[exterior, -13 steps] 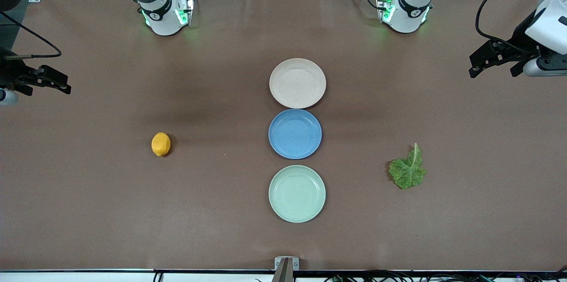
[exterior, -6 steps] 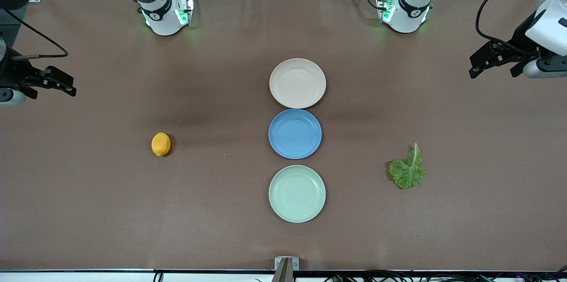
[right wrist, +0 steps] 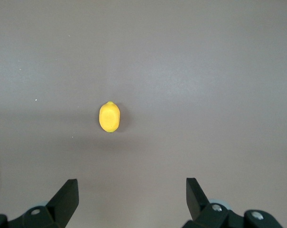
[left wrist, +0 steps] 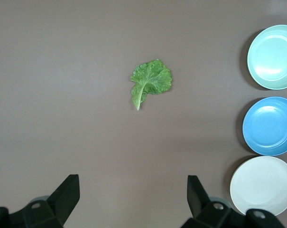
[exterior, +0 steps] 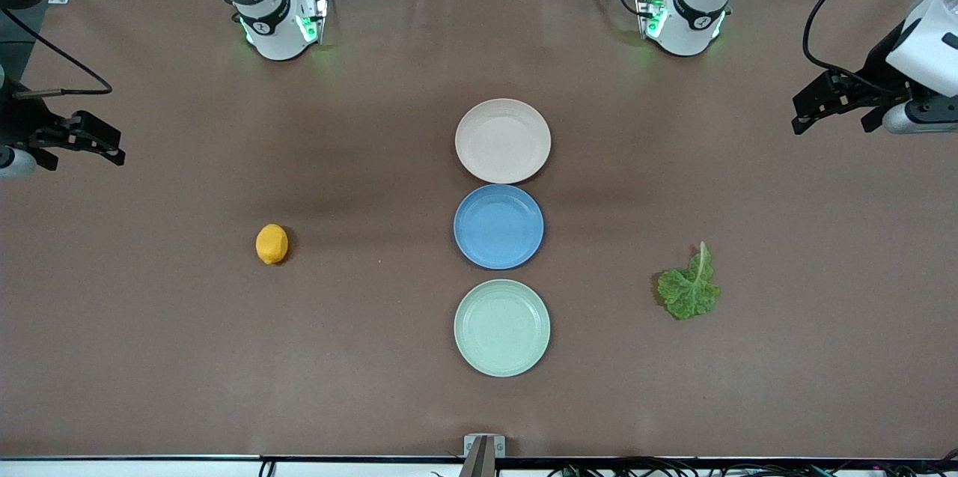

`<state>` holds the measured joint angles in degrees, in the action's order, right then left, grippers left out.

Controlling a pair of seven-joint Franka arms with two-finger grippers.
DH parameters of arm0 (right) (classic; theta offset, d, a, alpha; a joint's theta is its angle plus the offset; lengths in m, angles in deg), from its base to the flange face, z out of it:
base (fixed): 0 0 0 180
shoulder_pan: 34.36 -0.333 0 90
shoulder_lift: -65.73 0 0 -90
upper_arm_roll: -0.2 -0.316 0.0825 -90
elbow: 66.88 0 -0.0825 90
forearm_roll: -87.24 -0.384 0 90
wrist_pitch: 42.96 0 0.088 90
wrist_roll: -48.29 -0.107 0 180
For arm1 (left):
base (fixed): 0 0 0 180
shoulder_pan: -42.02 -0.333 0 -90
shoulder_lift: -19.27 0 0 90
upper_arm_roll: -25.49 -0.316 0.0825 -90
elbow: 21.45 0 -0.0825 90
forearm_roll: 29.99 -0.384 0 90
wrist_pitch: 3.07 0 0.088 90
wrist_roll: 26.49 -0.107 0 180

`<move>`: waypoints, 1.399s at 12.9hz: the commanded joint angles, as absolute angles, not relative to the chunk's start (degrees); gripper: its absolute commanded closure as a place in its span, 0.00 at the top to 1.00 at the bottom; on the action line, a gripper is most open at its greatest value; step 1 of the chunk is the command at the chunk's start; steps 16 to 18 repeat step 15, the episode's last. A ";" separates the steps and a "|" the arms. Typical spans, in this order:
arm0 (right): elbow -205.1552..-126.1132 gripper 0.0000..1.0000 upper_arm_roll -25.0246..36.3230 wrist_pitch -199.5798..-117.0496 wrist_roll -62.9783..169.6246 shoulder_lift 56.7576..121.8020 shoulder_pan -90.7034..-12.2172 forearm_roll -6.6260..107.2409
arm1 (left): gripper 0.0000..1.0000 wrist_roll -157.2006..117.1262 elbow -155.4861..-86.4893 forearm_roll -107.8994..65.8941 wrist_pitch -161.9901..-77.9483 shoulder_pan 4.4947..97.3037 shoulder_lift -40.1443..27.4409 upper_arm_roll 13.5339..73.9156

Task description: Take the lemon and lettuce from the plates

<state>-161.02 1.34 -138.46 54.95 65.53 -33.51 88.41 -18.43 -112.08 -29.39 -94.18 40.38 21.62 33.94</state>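
The lemon (exterior: pixel 272 244) lies on the bare table toward the right arm's end, on no plate; it also shows in the right wrist view (right wrist: pixel 109 117). The lettuce (exterior: pixel 690 290) lies on the bare table toward the left arm's end and shows in the left wrist view (left wrist: pixel 150 83). The beige-pink plate (exterior: pixel 503 140) and the mint green plate (exterior: pixel 501 327) are both empty. My right gripper (exterior: pixel 78 151) is open and empty, high over the table's edge at its end. My left gripper (exterior: pixel 834 117) is open and empty, high over its end of the table.
A blue plate (exterior: pixel 498 226), also empty, sits between the beige-pink and mint plates in a row down the table's middle. The left wrist view shows the mint plate (left wrist: pixel 273 57), the blue plate (left wrist: pixel 270 126) and the beige-pink plate (left wrist: pixel 259 185). Brown table surface surrounds everything.
My right gripper has shifted slightly toward the table's middle. My left gripper has barely moved. The lemon, lettuce and plates have not moved.
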 commanded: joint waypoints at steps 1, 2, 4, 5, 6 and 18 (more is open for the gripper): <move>-164.16 1.00 0.73 -138.67 54.62 63.54 -33.74 87.77 | 1.00 -18.49 -111.28 -28.59 -93.87 40.18 21.11 34.28; -164.52 1.00 0.73 -138.58 54.62 63.01 -33.75 87.77 | 1.00 -18.49 -111.28 -28.59 -92.99 40.01 21.55 34.28; -164.87 1.00 0.73 -138.32 54.71 62.48 -33.75 87.77 | 1.00 -18.49 -111.19 -28.59 -91.49 39.83 21.91 33.93; -166.09 1.00 0.73 -138.67 54.79 61.43 -33.75 87.77 | 1.00 -18.49 -110.93 -28.59 -91.31 39.83 22.08 33.84; -167.32 1.00 0.81 -138.93 54.88 60.64 -33.66 87.77 | 1.00 -18.49 -110.66 -28.59 -91.31 39.91 22.08 33.75; -168.48 1.00 0.90 -139.02 55.41 59.31 -33.66 87.77 | 1.00 -19.11 -108.55 -30.96 -89.55 39.56 21.47 33.84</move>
